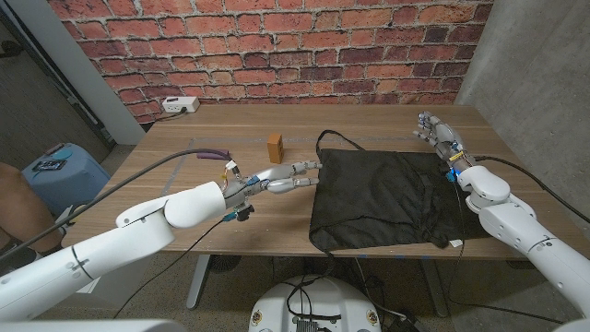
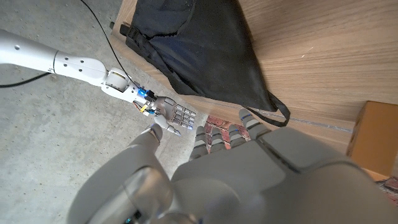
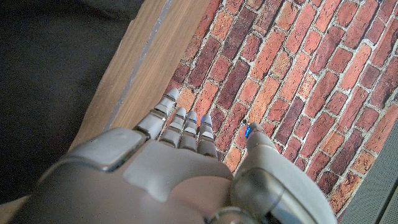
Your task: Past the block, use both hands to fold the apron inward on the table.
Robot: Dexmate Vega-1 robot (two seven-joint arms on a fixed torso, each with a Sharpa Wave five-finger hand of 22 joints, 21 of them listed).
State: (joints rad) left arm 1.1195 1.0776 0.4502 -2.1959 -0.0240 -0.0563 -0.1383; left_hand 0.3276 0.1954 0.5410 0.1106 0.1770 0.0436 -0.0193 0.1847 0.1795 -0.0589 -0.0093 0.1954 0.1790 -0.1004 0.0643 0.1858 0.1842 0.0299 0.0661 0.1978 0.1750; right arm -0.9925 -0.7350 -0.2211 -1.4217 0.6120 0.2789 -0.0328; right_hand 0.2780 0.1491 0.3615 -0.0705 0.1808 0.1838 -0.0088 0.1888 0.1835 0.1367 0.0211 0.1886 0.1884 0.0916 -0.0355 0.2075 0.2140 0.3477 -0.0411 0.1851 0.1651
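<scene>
Right now the black apron (image 1: pixel 392 198) lies spread on the wooden table (image 1: pixel 212 207), right of the small brown block (image 1: pixel 275 146). The left hand (image 1: pixel 286 177) hovers just beside the apron's left edge, fingers straight and apart, holding nothing. The right hand (image 1: pixel 441 135) hangs by the far right corner, fingers extended, also empty

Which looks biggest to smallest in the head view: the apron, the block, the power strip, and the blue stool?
1. Apron, by far the largest.
2. Blue stool, partly cut off by the table.
3. Power strip and block look about alike; the strip lies farther from the camera, so I would not rank them.
</scene>
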